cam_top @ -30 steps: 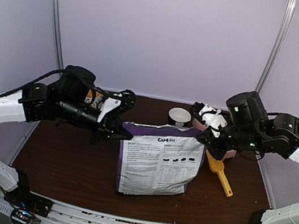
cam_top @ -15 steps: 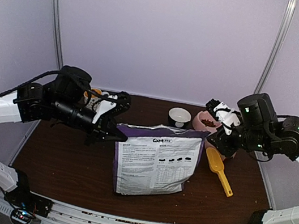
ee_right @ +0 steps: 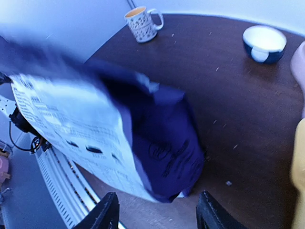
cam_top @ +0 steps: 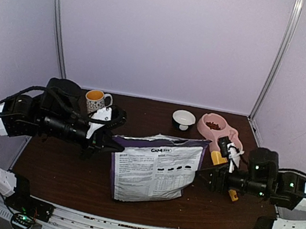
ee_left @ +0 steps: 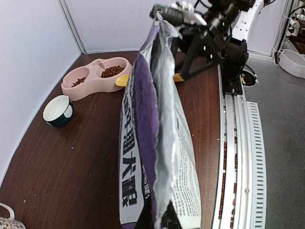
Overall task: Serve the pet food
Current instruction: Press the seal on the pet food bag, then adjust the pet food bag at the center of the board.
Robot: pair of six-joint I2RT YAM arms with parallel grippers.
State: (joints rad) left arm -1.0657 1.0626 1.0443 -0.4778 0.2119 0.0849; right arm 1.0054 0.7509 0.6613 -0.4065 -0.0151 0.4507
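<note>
The purple and white pet food bag (cam_top: 156, 168) stands upright at the table's middle. My left gripper (cam_top: 108, 141) is shut on its top left corner, and the left wrist view shows the bag's pinched edge (ee_left: 159, 143) running up from my left gripper (ee_left: 162, 222). Brown pet food (cam_top: 214, 125) lies in the pink double bowl (cam_top: 226, 134); it also shows as pet food (ee_left: 113, 71). My right gripper (cam_top: 203, 179) hangs low by the bag's right edge, open with nothing between its fingers. In the right wrist view the bag's lower corner (ee_right: 176, 152) lies just ahead of my right gripper (ee_right: 159, 214).
A yellow scoop (cam_top: 218, 158) lies on the table in front of the pink bowl, partly under my right arm. A small white bowl (cam_top: 183, 118) stands at the back middle. A spotted mug (cam_top: 96, 100) stands at the back left. The table's rail (ee_left: 233, 143) runs along the front.
My right gripper has opened, and the arm has dropped from near the pink bowl down and forward to the bag's right edge. The left arm and bag have shifted slightly left.
</note>
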